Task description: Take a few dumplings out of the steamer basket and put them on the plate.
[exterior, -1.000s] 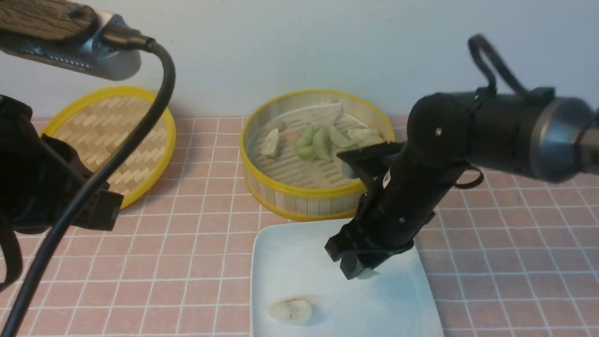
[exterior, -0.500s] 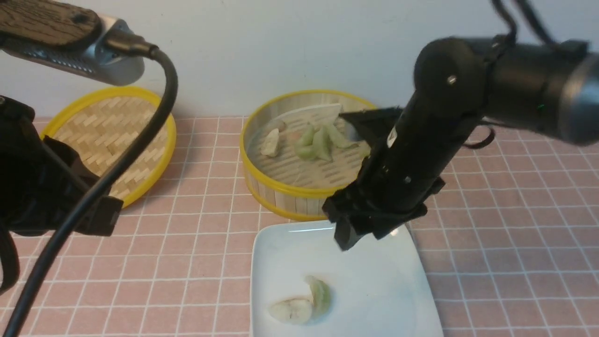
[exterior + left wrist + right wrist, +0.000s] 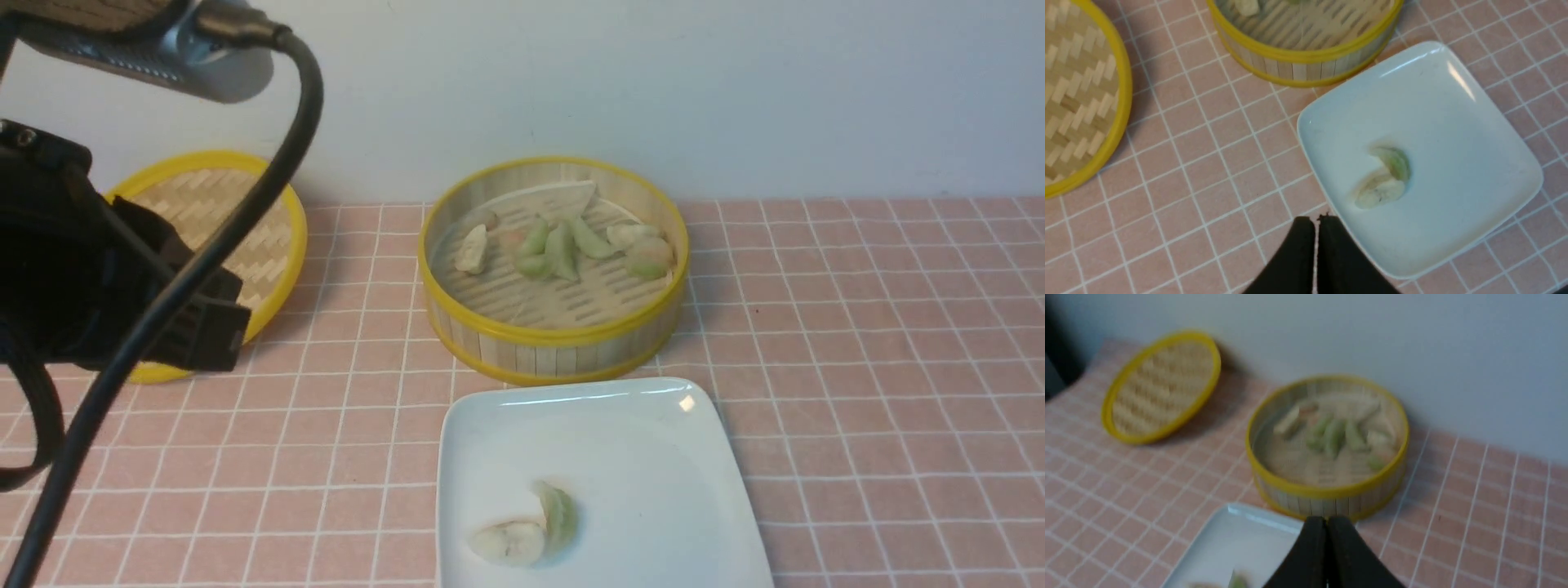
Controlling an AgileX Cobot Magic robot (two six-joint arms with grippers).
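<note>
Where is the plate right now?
In the front view, the plate lies on the tiled-pattern surface, just nearer the robot than the steamer basket, with two dumplings on it left of its middle.

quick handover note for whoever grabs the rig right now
Left gripper: shut, empty, above the table.
Right gripper: shut, empty, out of the front view.
Steamer basket: behind the plate, with several dumplings inside, green and cream-white.
Done: two dumplings on the plate, a green one and a cream-white one, touching.
Left: "a few" may call for one more; if so, take it from the basket. Otherwise it looks finished.
</note>
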